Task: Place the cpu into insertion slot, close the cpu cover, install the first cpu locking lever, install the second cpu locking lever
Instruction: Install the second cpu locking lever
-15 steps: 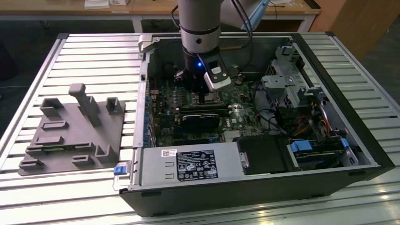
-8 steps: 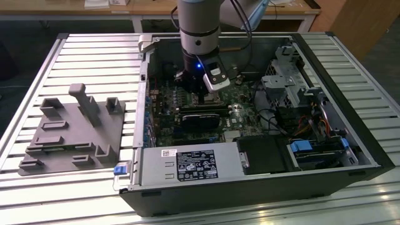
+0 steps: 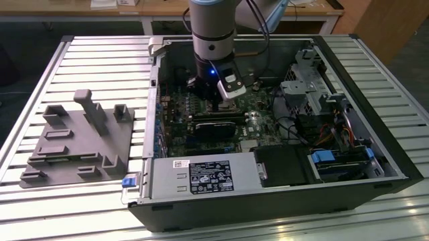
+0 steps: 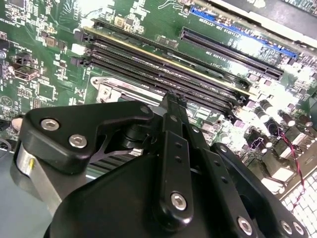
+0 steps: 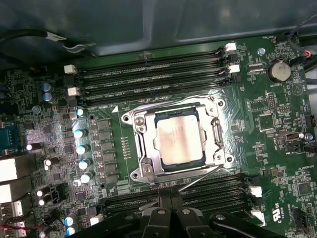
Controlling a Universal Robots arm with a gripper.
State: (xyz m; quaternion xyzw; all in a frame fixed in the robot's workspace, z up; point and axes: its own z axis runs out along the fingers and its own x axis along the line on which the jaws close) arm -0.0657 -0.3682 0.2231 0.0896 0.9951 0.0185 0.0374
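Note:
In the first wrist view the cpu (image 5: 179, 140), a pale silvery square, lies in the insertion slot (image 5: 130, 119) on the green motherboard. The cpu cover (image 5: 146, 148), a thin metal frame, lies down around it. One thin locking lever (image 5: 198, 179) sticks out at an angle from the socket's side nearest the gripper. Another lever (image 5: 163, 102) runs along the opposite side by the memory slots. My gripper (image 5: 171, 212) hovers just off the socket, fingers together with nothing between them. In the second wrist view its tips (image 4: 173, 99) hang over the socket's metal edge (image 4: 106, 91). The exterior view shows the gripper (image 3: 221, 106) low inside the case.
The open computer case (image 3: 375, 125) walls in the board. A black graphics card (image 3: 214, 125) and the power supply (image 3: 201, 175) lie near the arm. Memory slots (image 5: 148, 74) flank the socket. A grey fixture plate (image 3: 74, 140) sits on the table at the exterior view's left.

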